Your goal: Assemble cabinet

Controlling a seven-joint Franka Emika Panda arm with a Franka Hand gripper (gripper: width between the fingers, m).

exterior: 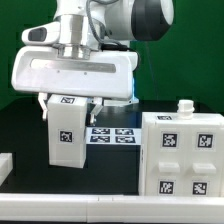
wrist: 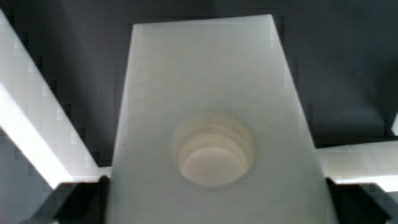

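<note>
Tagged white panel (exterior: pixel 67 135) hangs pinched in the tool (exterior: pixel 68 106), near the tagged cabinet box (exterior: pixel 180 152).

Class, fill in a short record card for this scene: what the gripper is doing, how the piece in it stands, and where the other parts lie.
gripper: closed on the upper end of the white panel
panel pose: upright, tagged face toward the exterior camera
panel detail: round feature on the face seen in the wrist view
lower end: cannot tell whether it touches the table
cabinet box: at the exterior view's right, apart from the panel, tags on its front, small knob on top
marker board: flat, behind the panel and box
</note>
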